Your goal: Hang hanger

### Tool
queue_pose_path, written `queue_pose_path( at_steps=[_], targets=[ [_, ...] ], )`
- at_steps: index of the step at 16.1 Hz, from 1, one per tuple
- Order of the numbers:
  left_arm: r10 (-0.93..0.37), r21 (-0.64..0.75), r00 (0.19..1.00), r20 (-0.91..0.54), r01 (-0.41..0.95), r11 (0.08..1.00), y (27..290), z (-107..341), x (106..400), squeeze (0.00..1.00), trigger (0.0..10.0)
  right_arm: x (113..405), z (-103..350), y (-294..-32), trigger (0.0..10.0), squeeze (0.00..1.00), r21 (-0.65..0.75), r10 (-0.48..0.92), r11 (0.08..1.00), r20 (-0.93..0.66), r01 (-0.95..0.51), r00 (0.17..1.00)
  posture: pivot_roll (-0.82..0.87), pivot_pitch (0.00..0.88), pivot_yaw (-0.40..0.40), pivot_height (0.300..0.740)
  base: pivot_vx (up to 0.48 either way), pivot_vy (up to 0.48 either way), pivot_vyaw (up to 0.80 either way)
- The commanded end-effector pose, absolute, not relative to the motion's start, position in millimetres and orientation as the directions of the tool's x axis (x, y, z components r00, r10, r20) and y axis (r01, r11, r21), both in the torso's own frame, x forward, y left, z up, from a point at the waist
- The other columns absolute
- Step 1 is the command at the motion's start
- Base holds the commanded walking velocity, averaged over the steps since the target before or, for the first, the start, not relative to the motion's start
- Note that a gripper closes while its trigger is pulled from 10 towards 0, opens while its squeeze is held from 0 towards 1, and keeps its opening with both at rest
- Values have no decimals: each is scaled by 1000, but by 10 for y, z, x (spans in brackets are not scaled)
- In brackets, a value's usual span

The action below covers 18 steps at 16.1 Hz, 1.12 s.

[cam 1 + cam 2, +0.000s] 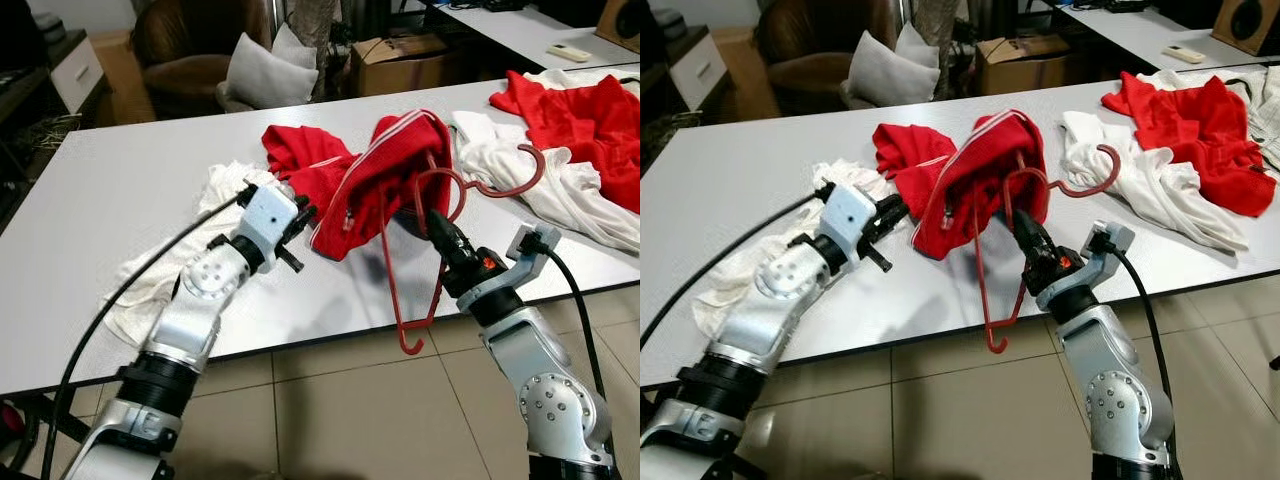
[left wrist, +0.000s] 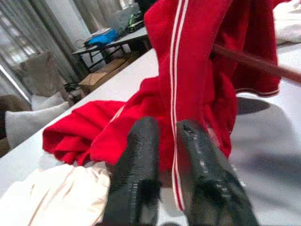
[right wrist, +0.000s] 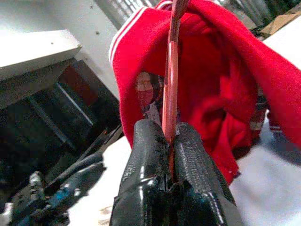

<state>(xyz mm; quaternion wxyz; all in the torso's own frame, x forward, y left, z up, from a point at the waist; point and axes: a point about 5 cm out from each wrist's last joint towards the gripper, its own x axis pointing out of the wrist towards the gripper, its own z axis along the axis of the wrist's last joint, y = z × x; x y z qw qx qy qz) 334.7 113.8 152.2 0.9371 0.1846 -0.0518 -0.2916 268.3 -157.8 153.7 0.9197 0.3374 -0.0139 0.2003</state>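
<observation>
Robot holds a red hanger with a red jacket draped on it, above a white surface.

The right gripper (image 1: 437,226) pinches the red hanger (image 1: 433,255), lifted over the surface (image 1: 120,190) edge. The red jacket (image 1: 375,180) hangs from it. The left gripper (image 1: 302,214), fingers apart and holding nothing, sits beside the jacket, over a white cloth (image 1: 150,275).

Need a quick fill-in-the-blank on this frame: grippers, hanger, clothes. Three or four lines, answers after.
1. The right gripper is shut on the red ____.
2. The red jacket draped over the hanger has ____ stripes along its edge.
3. The left gripper reaches toward the jacket from the robot's ____ side.
4. The clothes lie on a ____ table.

Missing words: hanger; white; left; white
</observation>
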Motion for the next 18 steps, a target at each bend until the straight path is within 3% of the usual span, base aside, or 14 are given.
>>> queue_pose_path(
  at_steps=[1,10,11,12,16,17,18],
  targets=[
    [-560,398,828,-7,516,758,1105,1522,3378,1000,10000,2674,1630,-1564,10000,0,605,378,679,198,-416,904,-142,0,71,740,0,0,0],
    [-596,241,803,13,576,781,750,1421,3548,1000,10000,2627,1726,-1541,10000,0,591,403,666,228,-455,886,-183,0,93,740,0,0,0],
    [-572,201,820,-9,562,802,725,1390,3592,627,10000,2625,1739,-1538,10000,0,589,405,664,235,-461,884,-184,0,95,740,0,0,0],
    [-549,162,836,-18,544,823,708,1372,3624,0,10000,2619,1747,-1530,10000,0,588,408,661,240,-466,881,-187,0,98,740,0,0,0],
    [-554,53,832,0,553,831,676,1373,3646,0,9686,2605,1758,-1526,10000,0,588,407,658,247,-470,879,-189,0,107,740,0,0,0],
    [-559,33,829,6,558,829,668,1374,3647,0,3059,2605,1758,-1527,10000,0,589,406,658,247,-469,880,-189,0,107,740,0,0,0],
    [-562,11,827,14,562,827,659,1375,3650,0,3059,2605,1757,-1528,10000,0,589,406,658,247,-469,880,-189,0,107,740,0,0,0]
  ],
)
